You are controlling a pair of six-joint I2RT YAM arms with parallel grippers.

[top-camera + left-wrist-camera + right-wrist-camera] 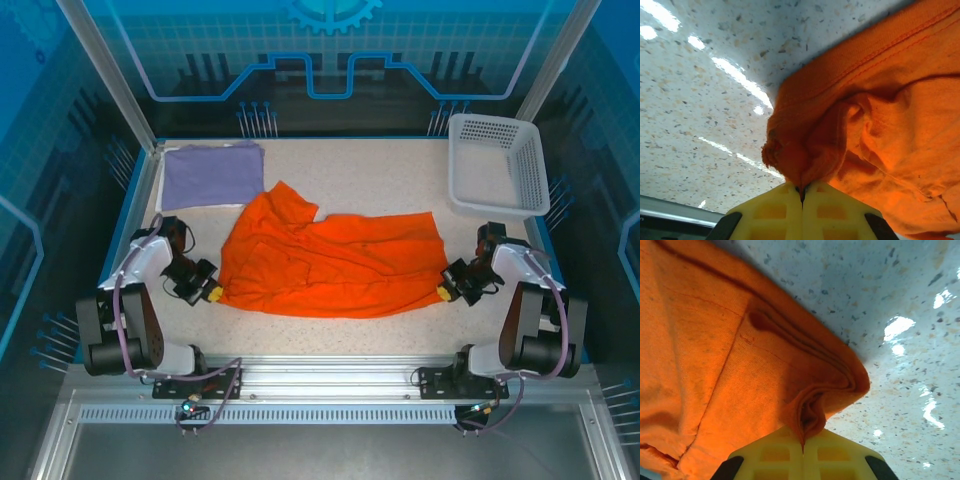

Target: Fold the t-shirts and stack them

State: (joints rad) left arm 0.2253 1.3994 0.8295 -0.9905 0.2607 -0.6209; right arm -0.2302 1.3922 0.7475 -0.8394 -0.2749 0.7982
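A bright orange t-shirt (330, 258) lies crumpled and spread across the middle of the table. My left gripper (212, 293) pinches its near left corner; the yellow jaws are shut on a bunched fold of the orange t-shirt (805, 160). At the near right corner my right gripper (444, 291) is likewise shut on a pleated fold of the orange t-shirt (810, 412). The pale lavender t-shirt (212, 173) rests folded flat at the far left corner, apart from both grippers.
A white mesh basket (500, 165) stands at the far right corner. The speckled tabletop (400, 175) shows bare between the basket and the lavender shirt. Blue walls ring the table.
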